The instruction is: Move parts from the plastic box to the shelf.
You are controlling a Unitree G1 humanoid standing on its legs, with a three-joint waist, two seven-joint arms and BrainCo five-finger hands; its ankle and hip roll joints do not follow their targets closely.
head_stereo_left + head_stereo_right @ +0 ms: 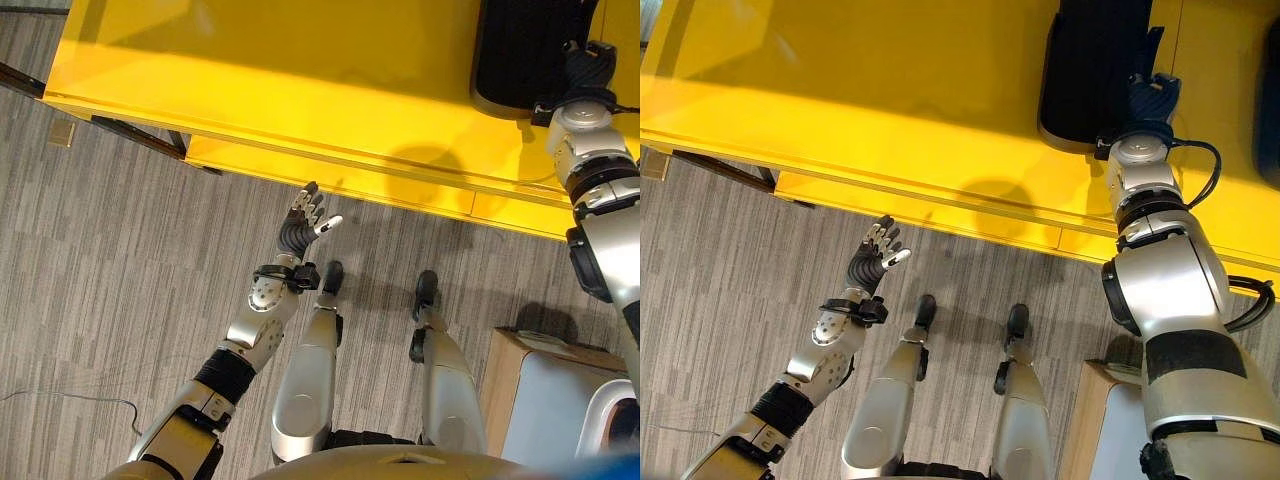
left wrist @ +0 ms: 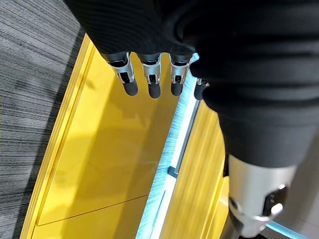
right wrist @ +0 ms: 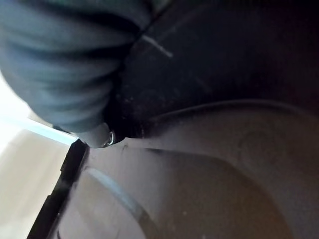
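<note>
A yellow shelf (image 1: 300, 90) runs across the far side, low over the grey floor. On its right end lies a black, round-cornered plastic piece (image 1: 1090, 70). My right hand (image 1: 1150, 100) reaches onto the near right edge of this black piece, its dark ribbed cover on top. The right wrist view looks onto a dark curved surface (image 3: 224, 149) from very close. My left hand (image 1: 305, 225) hangs open above the floor just in front of the shelf's edge, its fingers (image 2: 149, 82) straight and holding nothing.
A second dark object (image 1: 1270, 90) lies at the shelf's far right. Dark shelf legs (image 1: 135, 132) stand at the left. A tan box with a grey-white thing (image 1: 560, 400) sits on the floor at the lower right. A small tan square (image 1: 62, 132) lies far left.
</note>
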